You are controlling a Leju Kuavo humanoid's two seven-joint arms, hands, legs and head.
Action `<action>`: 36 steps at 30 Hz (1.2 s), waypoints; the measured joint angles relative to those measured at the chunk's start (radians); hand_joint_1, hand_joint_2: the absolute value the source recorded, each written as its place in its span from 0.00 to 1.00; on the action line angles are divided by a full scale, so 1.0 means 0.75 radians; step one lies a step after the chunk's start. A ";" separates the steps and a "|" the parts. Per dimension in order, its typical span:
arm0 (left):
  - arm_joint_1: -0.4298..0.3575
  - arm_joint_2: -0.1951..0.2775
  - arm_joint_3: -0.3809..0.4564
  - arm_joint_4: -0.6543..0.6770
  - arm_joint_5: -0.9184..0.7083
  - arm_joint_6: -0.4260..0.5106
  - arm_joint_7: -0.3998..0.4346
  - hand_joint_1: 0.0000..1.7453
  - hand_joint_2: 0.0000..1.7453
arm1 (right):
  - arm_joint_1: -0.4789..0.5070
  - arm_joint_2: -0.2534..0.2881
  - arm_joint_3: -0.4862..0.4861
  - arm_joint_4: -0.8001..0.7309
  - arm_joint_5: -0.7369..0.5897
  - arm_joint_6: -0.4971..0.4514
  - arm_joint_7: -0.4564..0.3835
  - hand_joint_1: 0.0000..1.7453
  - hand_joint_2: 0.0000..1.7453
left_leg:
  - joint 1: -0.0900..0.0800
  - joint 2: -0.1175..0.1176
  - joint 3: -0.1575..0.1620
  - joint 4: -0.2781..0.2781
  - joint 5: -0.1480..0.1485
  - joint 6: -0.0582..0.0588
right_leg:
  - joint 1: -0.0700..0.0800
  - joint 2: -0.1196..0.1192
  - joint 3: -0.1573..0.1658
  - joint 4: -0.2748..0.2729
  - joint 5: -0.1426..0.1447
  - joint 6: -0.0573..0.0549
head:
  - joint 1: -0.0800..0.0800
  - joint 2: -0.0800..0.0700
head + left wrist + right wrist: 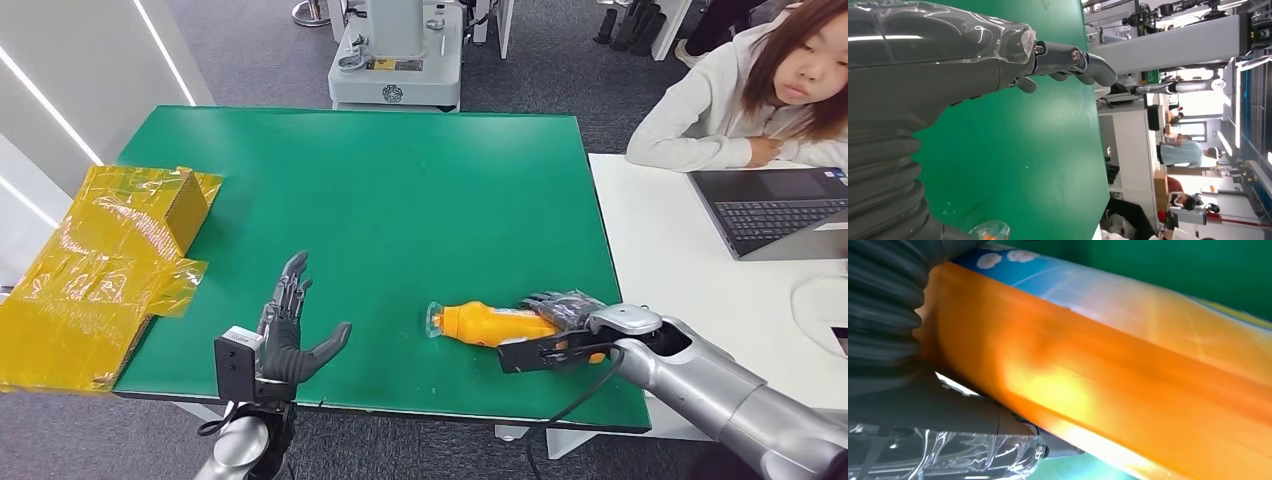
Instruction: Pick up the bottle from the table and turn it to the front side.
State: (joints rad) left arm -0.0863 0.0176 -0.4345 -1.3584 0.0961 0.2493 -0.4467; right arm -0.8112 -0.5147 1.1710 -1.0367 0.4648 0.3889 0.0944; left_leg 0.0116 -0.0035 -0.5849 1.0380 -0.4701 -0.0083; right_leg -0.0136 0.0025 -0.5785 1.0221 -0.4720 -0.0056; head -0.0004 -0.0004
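An orange bottle (pixel 490 323) with a clear cap lies on its side on the green table (pixel 400 190), cap end pointing left. My right hand (pixel 565 312) wraps around its base end near the table's front right. In the right wrist view the bottle (pixel 1128 375) shows orange with a blue and white label, pressed against my right hand (pixel 923 405). My left hand (pixel 290 330) hovers open, fingers spread and pointing up, near the front left edge, well apart from the bottle. The left wrist view shows my left hand (pixel 973 55) over the green top and the bottle's cap (pixel 990 231).
A yellow film-wrapped box (pixel 110 260) sits at the table's left edge. A white desk (pixel 680 290) with a laptop (pixel 775 210) adjoins on the right, where a person (pixel 750 90) sits. A grey machine base (pixel 395 60) stands beyond the far edge.
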 joint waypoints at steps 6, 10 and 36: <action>-0.005 0.000 0.000 0.001 0.000 -0.005 0.000 0.00 1.00 | 0.022 -0.015 -0.027 -0.022 -0.028 -0.013 -0.004 0.91 1.00 | 0.000 0.000 0.000 0.001 0.000 0.000 | 0.000 0.000 0.000 0.000 0.000 0.000 | 0.000 0.000; -0.006 0.001 0.000 0.005 0.000 -0.009 0.000 0.00 1.00 | 0.039 -0.022 -0.053 -0.031 -0.067 -0.018 -0.015 0.94 1.00 | 0.000 0.000 0.000 0.001 0.000 0.000 | 0.000 0.000 0.000 0.000 0.000 0.000 | 0.000 0.000; -0.042 0.054 0.011 -0.091 -0.051 -0.046 -0.005 0.00 1.00 | 0.644 0.010 -0.648 -0.489 -0.191 -0.646 -0.254 1.00 1.00 | 0.000 -0.005 -0.004 0.000 0.000 0.000 | 0.000 -0.005 -0.001 0.000 -0.001 0.000 | 0.000 0.000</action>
State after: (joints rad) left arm -0.1179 0.0584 -0.4265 -1.4269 0.0582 0.2148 -0.4505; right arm -0.3279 -0.5072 0.6853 -1.4031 0.3220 -0.0952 -0.0962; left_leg 0.0119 -0.0074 -0.5878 1.0380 -0.4701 -0.0081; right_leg -0.0132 -0.0015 -0.5793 1.0221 -0.4724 -0.0053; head -0.0004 -0.0004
